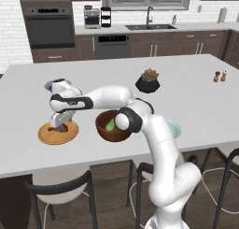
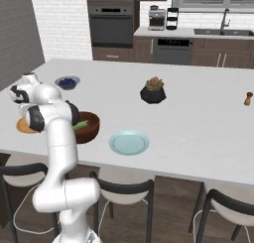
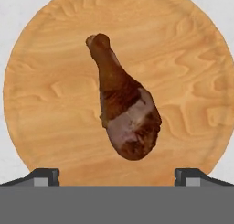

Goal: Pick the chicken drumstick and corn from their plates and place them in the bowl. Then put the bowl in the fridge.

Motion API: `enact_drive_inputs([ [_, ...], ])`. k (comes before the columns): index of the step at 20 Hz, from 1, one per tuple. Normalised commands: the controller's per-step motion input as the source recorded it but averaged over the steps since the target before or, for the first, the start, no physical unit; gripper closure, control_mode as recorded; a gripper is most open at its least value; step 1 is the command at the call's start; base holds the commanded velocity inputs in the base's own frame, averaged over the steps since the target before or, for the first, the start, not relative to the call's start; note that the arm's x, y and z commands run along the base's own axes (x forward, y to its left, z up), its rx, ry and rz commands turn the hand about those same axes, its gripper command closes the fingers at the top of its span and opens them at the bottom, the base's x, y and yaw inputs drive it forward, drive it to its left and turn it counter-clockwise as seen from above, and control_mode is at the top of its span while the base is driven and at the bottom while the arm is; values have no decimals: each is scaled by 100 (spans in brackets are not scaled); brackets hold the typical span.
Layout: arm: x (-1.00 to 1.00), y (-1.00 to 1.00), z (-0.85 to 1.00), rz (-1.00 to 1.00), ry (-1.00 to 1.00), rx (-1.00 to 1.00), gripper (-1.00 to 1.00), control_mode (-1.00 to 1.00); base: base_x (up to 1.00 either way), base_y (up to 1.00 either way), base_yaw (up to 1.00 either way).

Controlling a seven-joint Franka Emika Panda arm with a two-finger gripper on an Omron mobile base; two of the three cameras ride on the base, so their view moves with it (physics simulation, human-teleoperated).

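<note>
Working at a big white island point(image 1: 186, 106) in the kitchen, with the arm point(image 1: 154, 144) swung out to its left side and bent low over the near edge.

Bowl point(image 1: 106, 129), dark wood, sits near the island's front edge. Something yellow-green shows inside it in both base views; reads as the corn point(image 1: 110, 125), so that half of the loading looks done. Blue plate point(image 2: 129, 142) lies bare just right of the bowl, consistent with that.

Wooden plate point(image 3: 192, 72) lies just left of the bowl, apart from it. Drumstick point(image 3: 125, 111) lies flat near the plate's middle, thin bone end pointing away from the hand camera, thick meaty end nearest the fingers.

Gripper point(image 1: 59, 125) hangs directly above the wooden plate, pointing down. Fingertips point(image 3: 43, 175) stand spread to the full, one at each side of the hand view, nothing between them. Drumstick sits roughly centred in that gap, slightly toward the right tip.

Step in hand, by my reading: the reach for the drumstick, second pick of the task. Grasp not yet made.

Next move calls for a straight descent so the fingers straddle the thick end across its width, then a close. Meat is rounded and tapered; a pinch too near the bone end would likely slip. After that, lift clear of the plate and carry right to the bowl. Fridge step still ahead.
</note>
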Motion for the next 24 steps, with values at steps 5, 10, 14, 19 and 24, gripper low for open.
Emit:
enact_drive_inputs([
  [5,-2,0,-35,0,-13,0,-100,-100,0,0,0],
  [10,0,-22,-15,0,-21,0,-100,-100,0,0,0],
  [14,2,-13,-18,0,-12,6,-100,-100,0,0,0],
  [19,5,-2,-14,0,-1,12,-100,-100,0,0,0],
  [24,0,0,-13,0,0,15,-100,-100,0,0,0],
])
